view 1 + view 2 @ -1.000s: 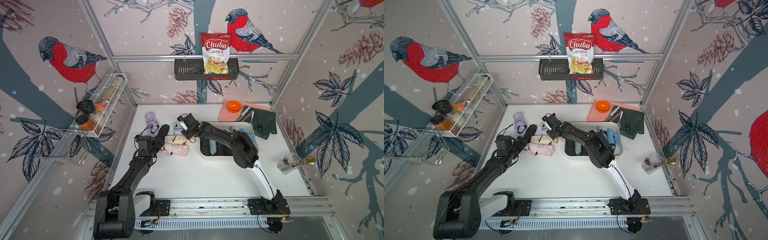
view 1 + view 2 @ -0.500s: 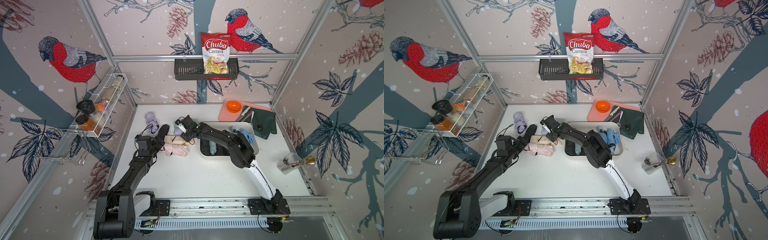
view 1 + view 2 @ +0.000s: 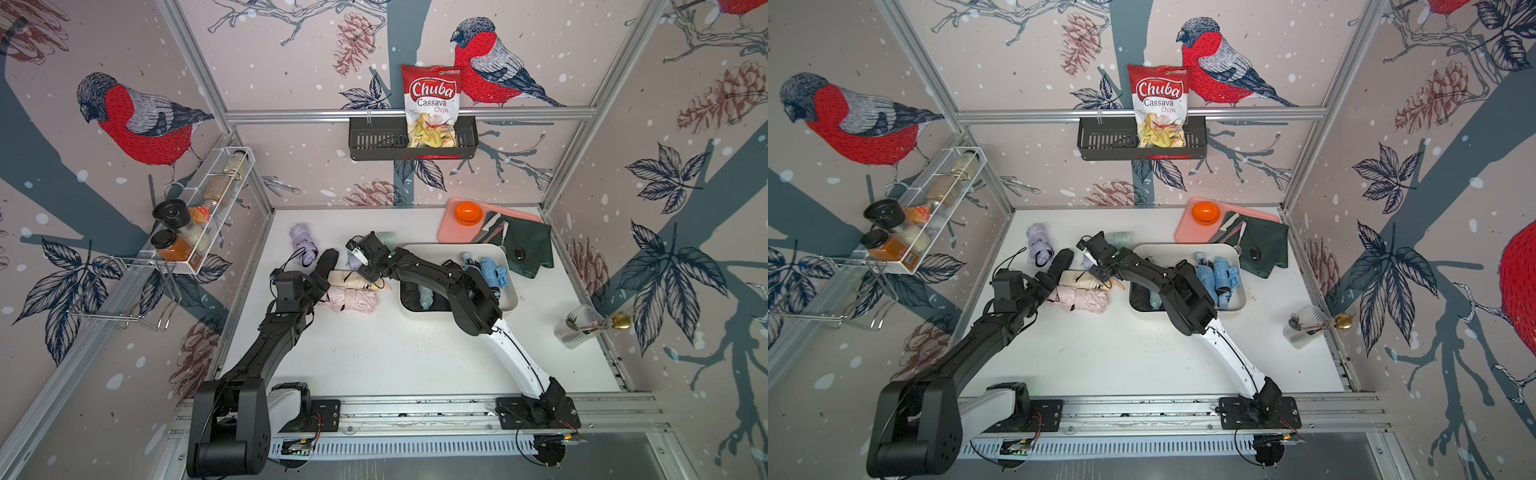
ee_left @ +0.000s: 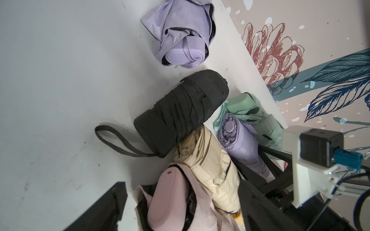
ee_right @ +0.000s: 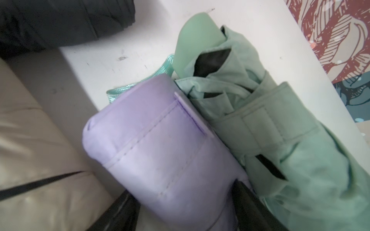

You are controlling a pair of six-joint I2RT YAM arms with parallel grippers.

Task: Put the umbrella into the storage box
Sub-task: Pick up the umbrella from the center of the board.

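The right gripper (image 5: 180, 194) straddles the lilac umbrella (image 5: 160, 144) left of the box (image 3: 511, 284) at mid-frame, grip unclear, and should close squarely, clear of the green umbrella (image 5: 270, 120); the left gripper (image 4: 180, 186) gapes wide.

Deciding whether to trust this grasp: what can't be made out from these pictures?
- Right wrist view: the fingertips of the right gripper run off the picture's edge; whether they press the lilac umbrella is unclear.
- Both top views: the right arm covers that grasp.
- A top view: the right arm hides part of the storage box's contents.
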